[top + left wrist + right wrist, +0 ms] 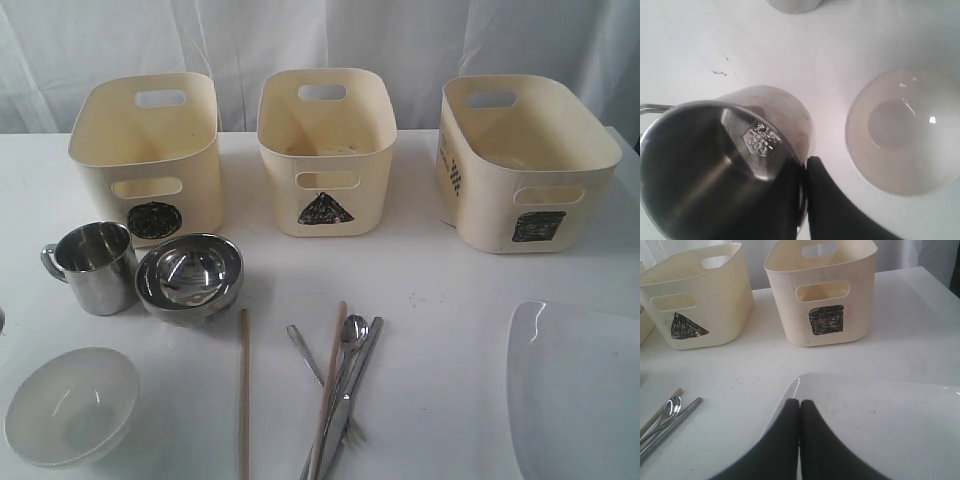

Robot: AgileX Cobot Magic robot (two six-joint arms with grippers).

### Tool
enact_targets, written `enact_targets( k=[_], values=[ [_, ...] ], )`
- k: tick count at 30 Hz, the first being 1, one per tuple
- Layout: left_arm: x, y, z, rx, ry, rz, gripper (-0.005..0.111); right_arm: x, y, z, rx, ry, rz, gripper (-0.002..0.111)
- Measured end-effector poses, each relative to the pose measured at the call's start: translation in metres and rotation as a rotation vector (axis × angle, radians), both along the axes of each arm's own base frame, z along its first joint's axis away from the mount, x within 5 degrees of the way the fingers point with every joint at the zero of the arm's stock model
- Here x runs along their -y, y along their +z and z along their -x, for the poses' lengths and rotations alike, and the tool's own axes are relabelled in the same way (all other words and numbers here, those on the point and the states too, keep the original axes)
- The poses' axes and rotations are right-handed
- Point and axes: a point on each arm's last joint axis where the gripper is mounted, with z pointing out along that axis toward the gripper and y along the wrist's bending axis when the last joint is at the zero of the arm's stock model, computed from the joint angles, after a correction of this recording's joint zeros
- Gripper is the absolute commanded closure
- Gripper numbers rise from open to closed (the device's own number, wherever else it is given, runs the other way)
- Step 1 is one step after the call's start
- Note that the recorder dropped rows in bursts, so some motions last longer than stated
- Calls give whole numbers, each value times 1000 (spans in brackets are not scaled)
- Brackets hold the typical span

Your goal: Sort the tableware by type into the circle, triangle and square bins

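My left gripper (804, 170) is shut on the wall of a steel mug (715, 165), one finger inside and one outside. Beside it lies the white bowl (905, 130). My right gripper (800, 402) is shut and empty, its tips pointing towards the white plate (880, 420). Neither gripper shows in the exterior view. There, a second steel mug (95, 265) and the steel bowl (190, 278) stand before the circle bin (145, 160). Chopsticks (243, 390), a spoon (352, 335), a fork and a knife lie before the triangle bin (325, 150). The square bin (525, 160) stands right.
The white bowl (72, 405) sits at the front left of the white table and the plate (575, 390) at the front right, cut off by the edge. A white curtain hangs behind the bins. A bare strip of table runs between bins and tableware.
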Motion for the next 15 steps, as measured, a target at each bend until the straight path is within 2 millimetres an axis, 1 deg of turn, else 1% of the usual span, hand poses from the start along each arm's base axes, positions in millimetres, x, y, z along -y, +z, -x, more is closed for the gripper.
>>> enact_targets(
  k=[5, 15],
  values=[
    [4, 33, -7, 127, 12, 49, 107, 0, 0, 0, 0, 0, -2, 108],
    [15, 110, -38, 570, 16, 229, 107, 0, 0, 0, 0, 0, -2, 108]
  ],
)
